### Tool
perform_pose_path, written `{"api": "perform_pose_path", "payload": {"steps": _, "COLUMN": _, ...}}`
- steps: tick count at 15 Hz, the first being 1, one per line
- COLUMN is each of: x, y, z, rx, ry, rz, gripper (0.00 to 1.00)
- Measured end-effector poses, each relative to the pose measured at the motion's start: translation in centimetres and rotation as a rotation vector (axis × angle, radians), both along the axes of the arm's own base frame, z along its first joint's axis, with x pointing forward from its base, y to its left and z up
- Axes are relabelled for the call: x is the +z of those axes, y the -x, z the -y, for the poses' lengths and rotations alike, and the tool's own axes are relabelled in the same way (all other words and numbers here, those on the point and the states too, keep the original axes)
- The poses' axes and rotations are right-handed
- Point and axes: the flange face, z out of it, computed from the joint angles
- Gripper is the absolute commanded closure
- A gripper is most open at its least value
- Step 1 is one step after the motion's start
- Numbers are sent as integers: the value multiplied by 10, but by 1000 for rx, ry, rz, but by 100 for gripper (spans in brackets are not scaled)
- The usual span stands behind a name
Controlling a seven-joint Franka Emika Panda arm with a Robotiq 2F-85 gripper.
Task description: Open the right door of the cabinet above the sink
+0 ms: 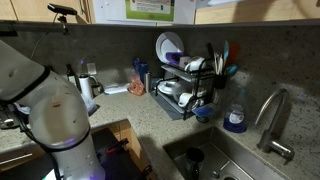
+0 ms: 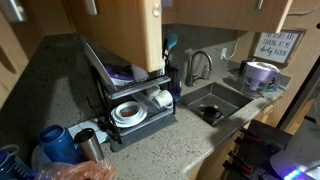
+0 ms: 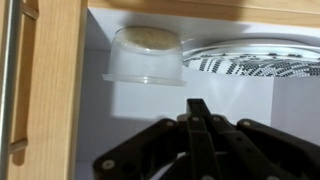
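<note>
In the wrist view my gripper [image 3: 198, 108] is shut with nothing between its black fingers, which point into an open compartment of the pale tan cabinet [image 3: 55, 90]. A tan door panel with a metal bar handle [image 3: 8, 70] stands at the left edge. Inside are a clear plastic container [image 3: 146, 55] and a white dish with a black pattern. In an exterior view a tan cabinet door [image 2: 125, 30] hangs swung out above the dish rack. The sink [image 2: 215, 100] with its curved faucet [image 2: 196, 66] lies to the right. It also shows in an exterior view [image 1: 225, 160], with the faucet [image 1: 272, 120].
A black dish rack [image 1: 190, 85] with plates and bowls stands on the speckled counter [image 1: 120, 105], also seen in an exterior view [image 2: 130, 105]. My white arm [image 1: 55, 110] fills the left. Bottles and cups [image 2: 60, 145] crowd the counter's near end. A mug [image 2: 260, 74] sits in the sink.
</note>
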Motion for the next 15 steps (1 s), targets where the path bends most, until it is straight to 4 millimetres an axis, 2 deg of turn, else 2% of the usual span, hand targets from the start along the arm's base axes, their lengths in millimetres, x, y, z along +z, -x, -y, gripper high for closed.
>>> {"api": "perform_pose_path", "payload": {"steps": 7, "x": -6, "y": -10, "z": 20, "rx": -135, "ry": -68, "rz": 94, "gripper": 100}}
{"api": "perform_pose_path", "payload": {"steps": 15, "x": -7, "y": -14, "z": 28, "rx": -289, "ry": -132, "rz": 193, "gripper": 100}}
